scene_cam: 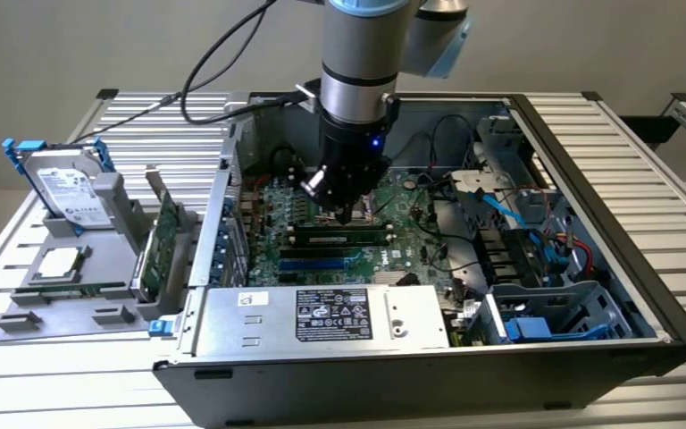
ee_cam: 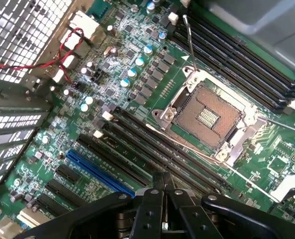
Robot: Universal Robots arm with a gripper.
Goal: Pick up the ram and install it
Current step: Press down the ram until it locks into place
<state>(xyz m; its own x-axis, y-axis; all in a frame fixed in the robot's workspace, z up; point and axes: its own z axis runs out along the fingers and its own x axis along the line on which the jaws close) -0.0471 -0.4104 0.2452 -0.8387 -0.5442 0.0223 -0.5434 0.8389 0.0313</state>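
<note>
A long dark-green stick with black chips, apparently the ram (scene_cam: 340, 237), stands in a memory slot of the motherboard (scene_cam: 319, 201) inside the open computer case. My gripper (scene_cam: 343, 215) hangs straight down over it, its tips just above the stick's middle; I cannot tell whether they touch. In the wrist view the gripper (ee_cam: 162, 180) is shut, with its black fingers (ee_cam: 152, 199) pressed together and nothing visible between them. Beneath them run black memory slots (ee_cam: 157, 144), beside the bare processor socket (ee_cam: 207, 117).
The case's walls (scene_cam: 593, 179) and the power supply (scene_cam: 319, 317) box in the motherboard. Cables and drive bays (scene_cam: 546, 304) crowd the exterior view's right. A grey holder (scene_cam: 33, 317) outside the case carries a hard drive (scene_cam: 67, 188), a silver processor (scene_cam: 60, 261) and an expansion card (scene_cam: 167, 237).
</note>
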